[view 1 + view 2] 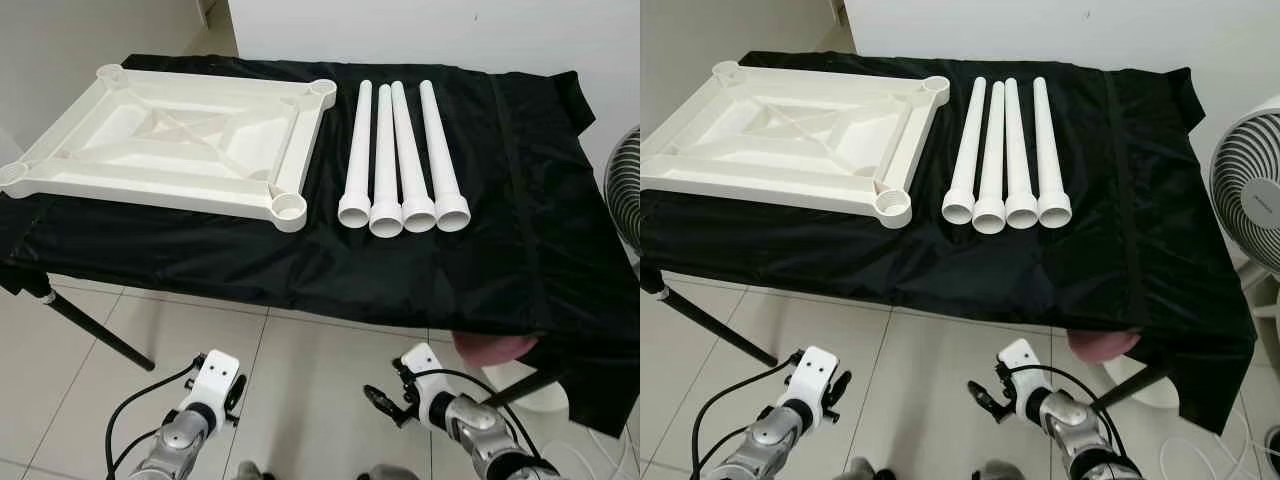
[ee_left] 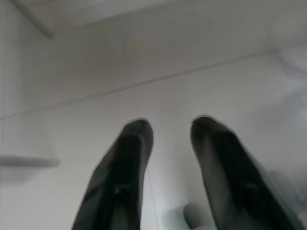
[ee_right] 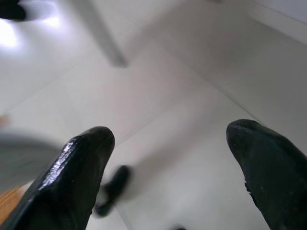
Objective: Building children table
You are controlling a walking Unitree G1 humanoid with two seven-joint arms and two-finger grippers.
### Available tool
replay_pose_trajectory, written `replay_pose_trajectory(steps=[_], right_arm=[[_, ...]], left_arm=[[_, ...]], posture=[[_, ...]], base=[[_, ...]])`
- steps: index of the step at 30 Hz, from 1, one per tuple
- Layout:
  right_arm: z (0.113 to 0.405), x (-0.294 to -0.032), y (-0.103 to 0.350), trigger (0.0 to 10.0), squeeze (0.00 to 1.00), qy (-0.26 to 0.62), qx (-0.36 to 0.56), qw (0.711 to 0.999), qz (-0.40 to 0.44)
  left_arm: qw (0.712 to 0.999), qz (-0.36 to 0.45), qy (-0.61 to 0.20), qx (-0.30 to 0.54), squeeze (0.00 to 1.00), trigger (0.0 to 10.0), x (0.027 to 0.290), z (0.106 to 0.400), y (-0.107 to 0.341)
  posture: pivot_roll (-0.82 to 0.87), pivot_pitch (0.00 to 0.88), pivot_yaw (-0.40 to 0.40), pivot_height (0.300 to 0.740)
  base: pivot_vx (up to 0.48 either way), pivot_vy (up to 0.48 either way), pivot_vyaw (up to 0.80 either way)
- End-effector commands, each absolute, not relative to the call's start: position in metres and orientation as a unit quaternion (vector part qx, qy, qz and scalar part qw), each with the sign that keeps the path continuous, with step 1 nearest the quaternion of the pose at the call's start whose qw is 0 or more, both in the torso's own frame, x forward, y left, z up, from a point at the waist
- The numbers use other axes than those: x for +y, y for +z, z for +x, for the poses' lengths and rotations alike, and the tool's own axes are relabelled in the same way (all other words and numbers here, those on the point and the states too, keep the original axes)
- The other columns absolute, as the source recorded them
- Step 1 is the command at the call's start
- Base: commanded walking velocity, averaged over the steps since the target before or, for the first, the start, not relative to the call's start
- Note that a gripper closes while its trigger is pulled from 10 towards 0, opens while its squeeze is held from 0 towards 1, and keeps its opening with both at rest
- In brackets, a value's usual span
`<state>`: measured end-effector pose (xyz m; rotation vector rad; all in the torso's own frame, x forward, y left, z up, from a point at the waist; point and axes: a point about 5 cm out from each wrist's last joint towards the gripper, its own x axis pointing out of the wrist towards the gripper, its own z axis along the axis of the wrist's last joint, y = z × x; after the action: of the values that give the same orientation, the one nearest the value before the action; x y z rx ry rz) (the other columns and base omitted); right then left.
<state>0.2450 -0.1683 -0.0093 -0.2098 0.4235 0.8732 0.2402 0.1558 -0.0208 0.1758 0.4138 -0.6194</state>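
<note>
a big white plastic tabletop lies upside down on the left part of the counter, which has a black cloth over it. it has a round socket at each corner. just beside it, on its right, four white plastic tube legs lie side by side, touching each other. both arms hang low over the white tile floor, in front of the counter. the left pincer is a little spread and holds nothing. the right pincer is spread wide and holds nothing. a white fan stands at the right.
</note>
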Motion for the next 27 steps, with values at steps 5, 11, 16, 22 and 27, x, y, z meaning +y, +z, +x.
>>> replay_pose_trajectory(steps=[5, 11, 16, 22, 27], right_arm=[[0.232, -0.171, 0.006, 10.0, 0.0, 0.549, 0.194, 0.807, -0.103], [0.229, -0.177, 0.042, 10.0, 0.0, 0.633, 0.174, 0.748, -0.097], [0.234, -0.178, 0.062, 10.0, 0.0, 0.649, 0.152, 0.739, -0.094], [0.247, -0.178, 0.094, 10.0, 0.0, 0.655, 0.095, 0.745, -0.081], [0.266, -0.177, 0.137, 10.0, 0.0, 0.644, 0.018, 0.763, -0.053]], left_arm=[[0.834, 0.059, -0.51, 0.204, 0.0, 10.0, 0.149, 0.216, -0.002], [0.782, 0.09, -0.583, 0.203, 0.0, 10.0, 0.153, 0.203, 0.023], [0.772, 0.104, -0.597, 0.193, 0.0, 10.0, 0.157, 0.206, 0.038], [0.778, 0.115, -0.599, 0.149, 0.0, 10.0, 0.164, 0.22, 0.077], [0.788, 0.12, -0.594, 0.107, 0.0, 10.0, 0.171, 0.232, 0.118]], posture=[[-0.1, 0.127, 0.076, 0.74], [-0.09, 0.129, 0.078, 0.74], [-0.09, 0.13, 0.08, 0.74], [-0.09, 0.123, 0.08, 0.74], [-0.08, 0.103, 0.078, 0.74]], base=[[0.0, 0.0, 0.0], [0.0, 0.0, 0.0], [0.0, 0.0, 0.0], [0.0, 0.0, 0.0], [0.0, 0.0, 0.0]])
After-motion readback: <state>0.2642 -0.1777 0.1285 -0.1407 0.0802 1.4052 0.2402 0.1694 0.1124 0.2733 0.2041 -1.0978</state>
